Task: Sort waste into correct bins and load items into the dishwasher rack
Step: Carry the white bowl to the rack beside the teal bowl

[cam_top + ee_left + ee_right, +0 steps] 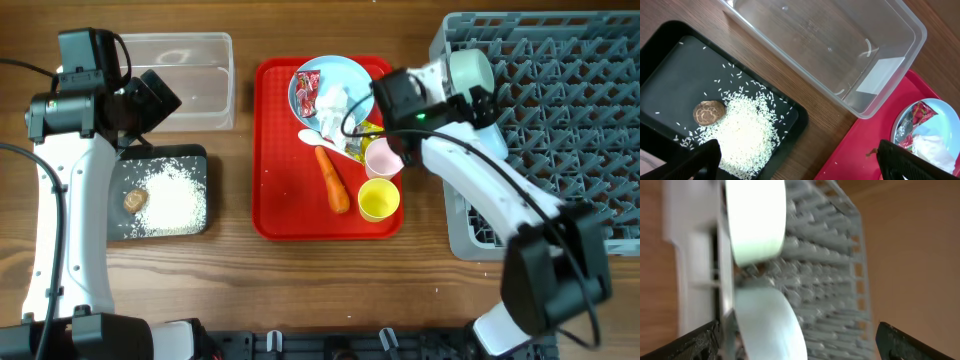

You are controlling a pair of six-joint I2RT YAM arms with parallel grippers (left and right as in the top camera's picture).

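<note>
Left gripper (799, 152), right gripper (797, 332) gape empty; rice (175, 205), brown lump (135, 201) still on black tray; bowls (755, 220) racked; carrot (333, 182), wrappers (306, 95), cups (378, 199), plate (345, 70) remain.

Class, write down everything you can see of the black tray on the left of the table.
The black tray is a shallow rectangle with rounded corners and a low raised rim, apparently matte plastic. It lies flat on the wooden table, beside the clear tub and the red tray but touching neither. A heap of white rice grains fills much of its floor, with loose grains scattered around, and a small brown lump sits at the heap's edge. The rest is bare.
</note>
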